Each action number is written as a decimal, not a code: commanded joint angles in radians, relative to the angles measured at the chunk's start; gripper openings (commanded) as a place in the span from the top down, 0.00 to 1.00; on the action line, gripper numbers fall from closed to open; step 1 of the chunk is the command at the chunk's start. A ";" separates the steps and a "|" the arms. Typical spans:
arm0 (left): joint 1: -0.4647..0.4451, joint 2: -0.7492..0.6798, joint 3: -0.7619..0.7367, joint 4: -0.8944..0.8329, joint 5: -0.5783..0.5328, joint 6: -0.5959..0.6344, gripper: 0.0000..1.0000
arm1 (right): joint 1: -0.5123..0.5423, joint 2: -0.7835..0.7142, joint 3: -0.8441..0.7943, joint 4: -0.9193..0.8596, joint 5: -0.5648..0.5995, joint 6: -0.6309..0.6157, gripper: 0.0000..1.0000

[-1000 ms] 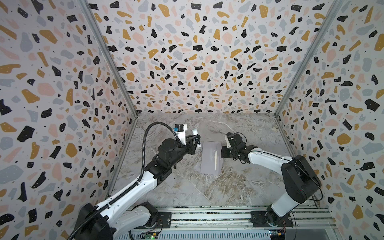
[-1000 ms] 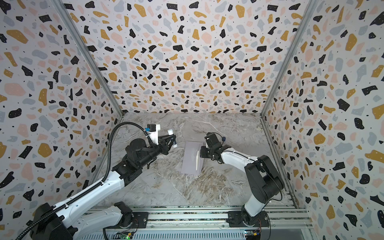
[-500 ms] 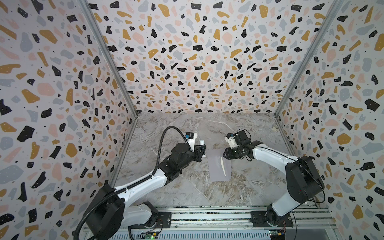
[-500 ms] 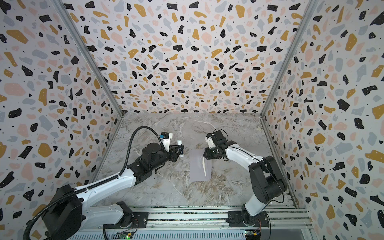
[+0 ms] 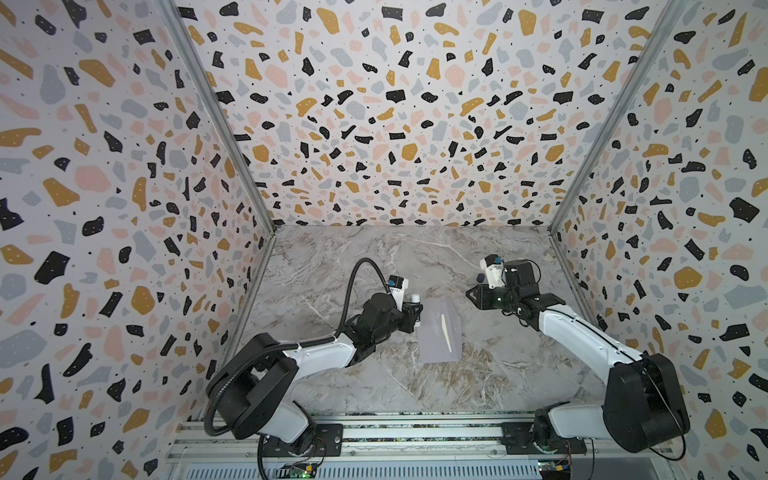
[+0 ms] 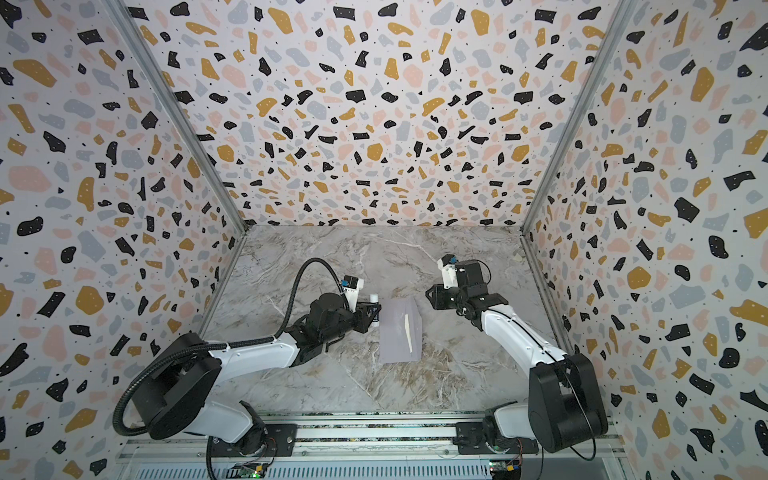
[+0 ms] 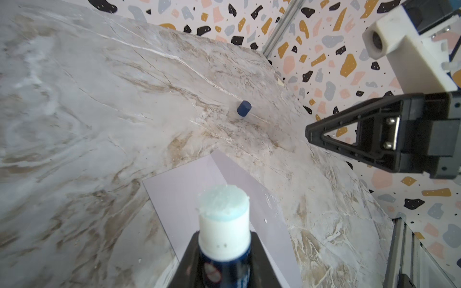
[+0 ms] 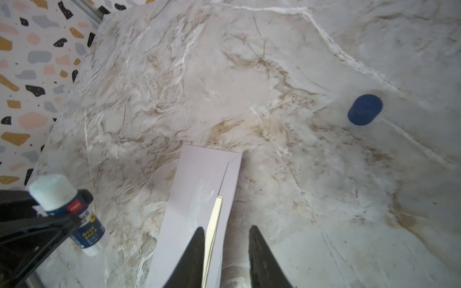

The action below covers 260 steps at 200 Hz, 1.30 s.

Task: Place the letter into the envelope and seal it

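Clamps an uncapped glue stick [image 7: 224, 224] in the left hand [image 5: 415, 314], just beside the envelope [image 5: 434, 340] lying flat on the bench [image 5: 332, 266]. Shows only a thin tan strip of the letter [image 8: 215, 214] at the flap. Holds the right hand [image 8: 226, 232] empty nearby, jaws a little apart.

The only wording that can be read is on the glue stick [image 8: 74, 214], gripped in the left claw [image 5: 414, 316]. In the right wrist view its dark blue label carries "GLUE STICK" in yellowish capitals. Nearer the uncapped end sits a small red patch with white brand lettering (too blurred to spell out), and past the capitals run finer lines that cannot be read. In the left wrist view the same label shows part of a red and white round sign, its content unclear.
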 commanded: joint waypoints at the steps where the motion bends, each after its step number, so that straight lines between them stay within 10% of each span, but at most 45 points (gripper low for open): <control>1: -0.009 0.033 -0.003 0.100 -0.004 -0.005 1.00 | -0.009 0.034 -0.026 0.024 -0.015 0.019 0.75; 77: -0.013 0.145 0.000 0.136 -0.010 -0.025 1.00 | -0.009 0.164 -0.093 0.104 -0.128 0.083 0.94; 260: -0.013 0.300 0.015 0.186 -0.004 -0.030 1.00 | 0.162 0.347 -0.055 0.238 -0.179 0.205 0.98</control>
